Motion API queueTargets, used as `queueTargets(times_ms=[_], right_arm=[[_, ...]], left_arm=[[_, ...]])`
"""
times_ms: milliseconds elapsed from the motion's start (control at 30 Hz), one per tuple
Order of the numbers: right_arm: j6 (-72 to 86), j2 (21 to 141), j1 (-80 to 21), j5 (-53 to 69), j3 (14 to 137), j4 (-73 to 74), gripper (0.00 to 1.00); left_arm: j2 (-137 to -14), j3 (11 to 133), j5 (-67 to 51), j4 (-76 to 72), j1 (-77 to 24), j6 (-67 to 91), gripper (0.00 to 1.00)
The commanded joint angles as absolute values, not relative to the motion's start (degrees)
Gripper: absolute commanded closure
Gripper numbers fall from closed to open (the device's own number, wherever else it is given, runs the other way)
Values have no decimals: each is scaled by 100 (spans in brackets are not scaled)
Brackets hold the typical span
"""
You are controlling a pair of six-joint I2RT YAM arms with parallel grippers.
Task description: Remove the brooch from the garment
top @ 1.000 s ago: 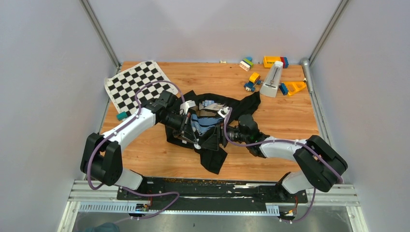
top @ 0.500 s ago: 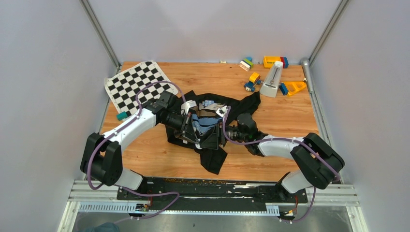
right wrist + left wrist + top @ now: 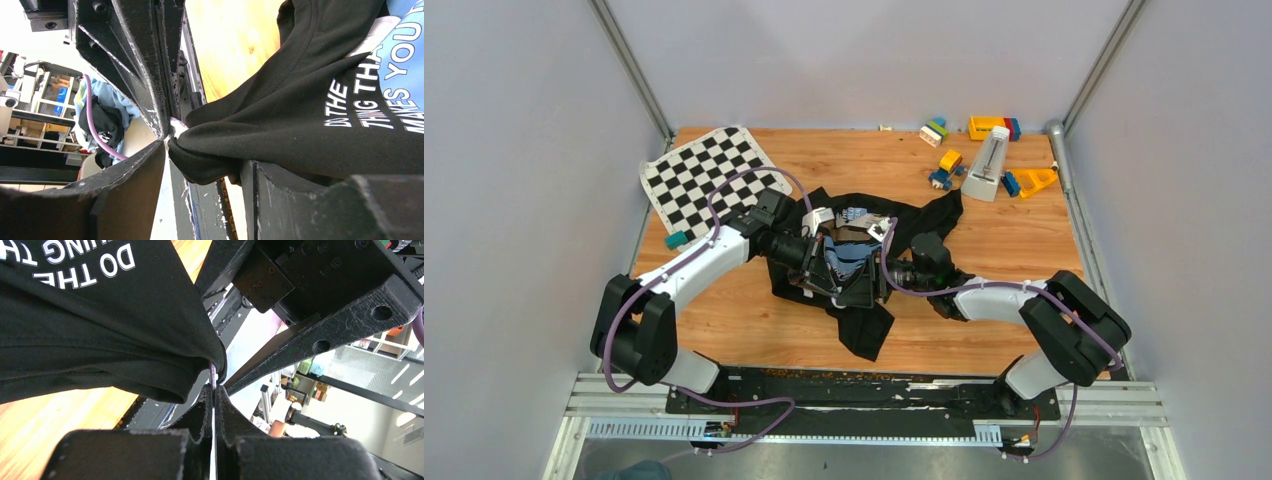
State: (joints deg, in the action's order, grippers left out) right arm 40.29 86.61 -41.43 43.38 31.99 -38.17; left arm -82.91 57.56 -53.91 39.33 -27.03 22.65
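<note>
Pinch at left gripper [image 3: 214, 388]: black pads pressed flat together, no gap, nipping a sliver of pale, silvery-pink metal at the very tip. Reads as brooch [image 3: 176, 126], tiny, hard and shiny against matt cloth. Garment [image 3: 300, 115] stretched into a taut peak right at that nip, probably to put strain on the pin and hold the spot clear of the table [image 3: 225, 45].

Opposite, right gripper [image 3: 205, 161], tip to tip with the left: jaws apart, straddling a rolled fold of the same cloth just below the peak. Cannot tell whether bearing on the fold or merely around it. Judged as the counter-hold: anchoring fabric, to free the piece on a pull instead of dragging the whole garment along.

Fingers of both tools wedge-shaped, scuffed black plastic, rough along the edges, with bolt holes in the flanks. Cloth soft and thick, knit-like, with creases fanning out from the pinch; white block lettering [image 3: 370, 107] across the black, blue printed patch [image 3: 415, 20] just beside.

From above, bunched in a heap mid-table between both arms. Underneath, glossy orange-brown wood grain. Farther out, well apart: black-and-white chequered mat [image 3: 699, 175], flat, at the far left corner; bright toy blocks [image 3: 989, 127] and a white wedge-shaped object [image 3: 990, 165] at the far right.
</note>
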Motion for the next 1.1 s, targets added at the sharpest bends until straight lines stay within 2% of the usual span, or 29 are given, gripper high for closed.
queueTargets(times_ms=[0, 167, 333, 633, 833, 1067], right_arm=[[4132, 8607, -4142, 4270, 3388, -3966, 43], [4267, 8629, -4047, 4359, 3349, -4091, 42], [4368, 8739, -3996, 4545, 3353, -4236, 54], [4620, 8900, -3885, 4729, 3320, -4497, 44], [4740, 9035, -3841, 4812, 3349, -4594, 54], [4686, 9062, -3839, 4789, 3406, -4446, 54]], left_arm=[[-8093, 5712, -5527, 3863, -2777, 2277, 100], [-8058, 5713, -5502, 3857, -2777, 2277, 100], [-8027, 5713, -5500, 3850, -2774, 2277, 100], [-8007, 5671, -5513, 3806, -2777, 2256, 100], [-7975, 5685, -5550, 3781, -2773, 2275, 100], [-7963, 5671, -5589, 3556, -2777, 2478, 100]])
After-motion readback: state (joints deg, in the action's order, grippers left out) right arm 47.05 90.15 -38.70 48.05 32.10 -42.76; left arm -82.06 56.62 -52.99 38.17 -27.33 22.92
